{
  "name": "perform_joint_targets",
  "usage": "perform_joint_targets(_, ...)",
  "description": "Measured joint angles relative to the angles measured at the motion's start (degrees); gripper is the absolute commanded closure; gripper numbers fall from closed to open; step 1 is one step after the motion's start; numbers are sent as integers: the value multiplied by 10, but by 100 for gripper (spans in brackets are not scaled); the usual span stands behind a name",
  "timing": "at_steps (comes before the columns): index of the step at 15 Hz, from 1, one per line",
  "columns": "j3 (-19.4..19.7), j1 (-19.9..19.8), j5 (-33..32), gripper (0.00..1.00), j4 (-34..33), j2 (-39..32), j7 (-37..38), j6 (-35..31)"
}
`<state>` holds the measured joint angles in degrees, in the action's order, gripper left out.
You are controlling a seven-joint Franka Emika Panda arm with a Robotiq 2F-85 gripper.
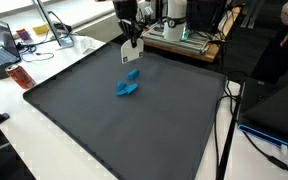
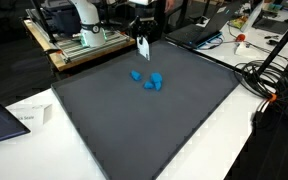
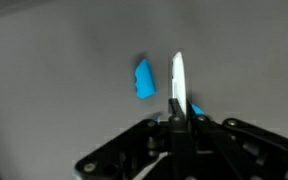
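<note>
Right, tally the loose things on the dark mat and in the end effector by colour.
Blue blocks: 4, lying close together on the dark mat
White flat piece: 1, clamped in the end effector above the mat
Total: 5

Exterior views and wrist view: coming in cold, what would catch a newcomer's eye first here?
The bright blue blocks stand out most, clustered toward the far side of the dark mat that covers most of the table. Just above and behind them hangs the gripper, shut on a thin white piece that points down at the mat. In the wrist view that piece shows edge-on, with one blue block beside it.
</note>
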<state>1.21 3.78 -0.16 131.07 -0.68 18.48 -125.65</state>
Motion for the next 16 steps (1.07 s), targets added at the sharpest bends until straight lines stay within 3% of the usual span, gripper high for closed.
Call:
perform_joint_targets(3, 0, -4, 32, 99, 21, 0, -24, -75)
perform_joint_targets(10, 0, -7, 36, 99, 66, -2, -29, -241)
perform_joint_targets(16, -2, -8, 86, 99, 81, -2, -51, -301)
